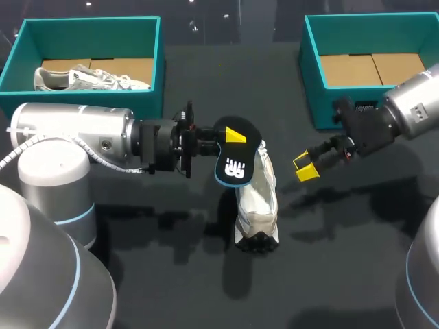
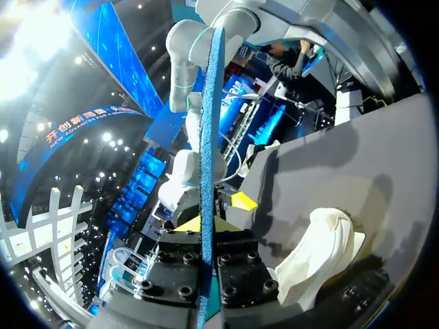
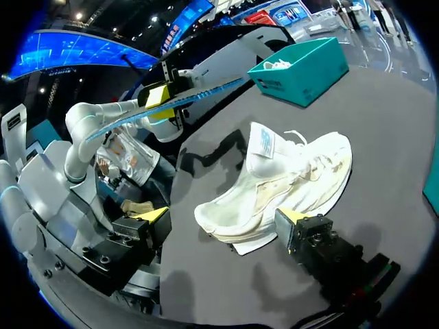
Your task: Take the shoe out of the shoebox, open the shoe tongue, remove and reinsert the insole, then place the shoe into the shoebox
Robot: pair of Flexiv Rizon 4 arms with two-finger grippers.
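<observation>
1 insole (image 1: 239,156) clamped in left jaws; right jaws wide apart.

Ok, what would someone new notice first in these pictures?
The left gripper is shut on a black insole with a blue edge, held in the air over the middle of the dark table. Close by, a white mesh sneaker rests on the table, with the open right gripper just beside it.

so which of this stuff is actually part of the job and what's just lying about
In the job: insole, clamped in the left pincer; white shoe; empty shoebox; open right pincer.
Lying about: other shoebox, with a second shoe inside.
</observation>
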